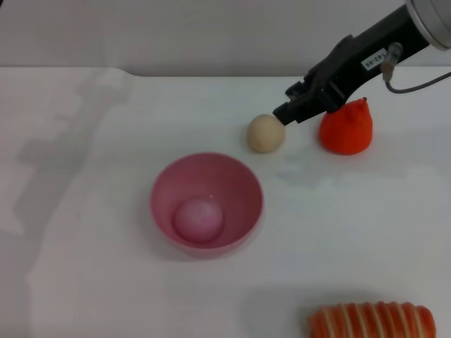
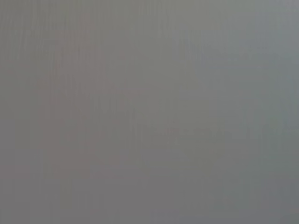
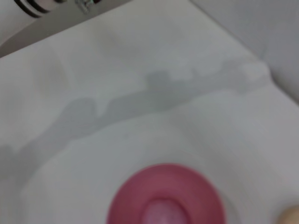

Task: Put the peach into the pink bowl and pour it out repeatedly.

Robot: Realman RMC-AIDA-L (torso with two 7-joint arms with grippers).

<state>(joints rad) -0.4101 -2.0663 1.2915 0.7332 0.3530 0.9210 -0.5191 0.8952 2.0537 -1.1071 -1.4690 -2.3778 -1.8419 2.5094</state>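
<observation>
The peach [image 1: 199, 219] lay inside the bowl [image 1: 243, 186], which sat upright on the white surface [image 1: 84, 267]. The right tool [image 1: 283, 113] hung well beyond the bowl, tip just beside a beige ball [image 1: 265, 134] and near an orange-red fruit [image 1: 347, 128]; whether it was apart or together, I cannot tell.

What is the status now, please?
Right gripper above the table, by the beige ball; left arm not in view. Small pale-pink peach inside glossy pink plastic bowl. Nothing blocks the bowl.
</observation>
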